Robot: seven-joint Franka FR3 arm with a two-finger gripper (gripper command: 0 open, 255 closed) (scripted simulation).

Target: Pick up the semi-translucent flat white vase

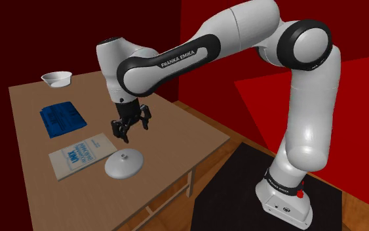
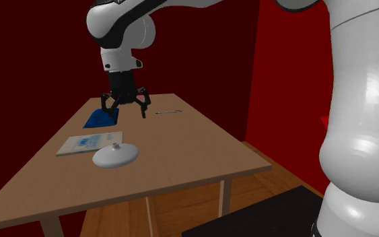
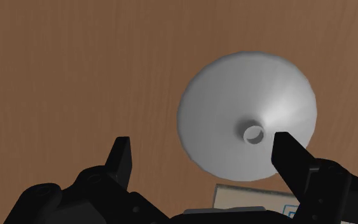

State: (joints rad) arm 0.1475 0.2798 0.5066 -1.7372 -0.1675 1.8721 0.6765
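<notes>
Lying on the brown table [image 1: 176, 131], the flat white vase [image 1: 124, 164] is found just beside a pale booklet [image 1: 81, 155]. Its small round mouth [image 3: 254, 134] is looked into from the wrist view. A white bowl [image 1: 56, 79] at a far corner is given by the shoulder view, and a thin pen-like item [image 2: 167, 112] by the second exterior view. The booklet is mostly cut off behind the hand in the wrist view. The gripper [image 1: 135, 130] is held above the vase and slightly to one side, its fingers spread wide, with nothing touched or gripped.
</notes>
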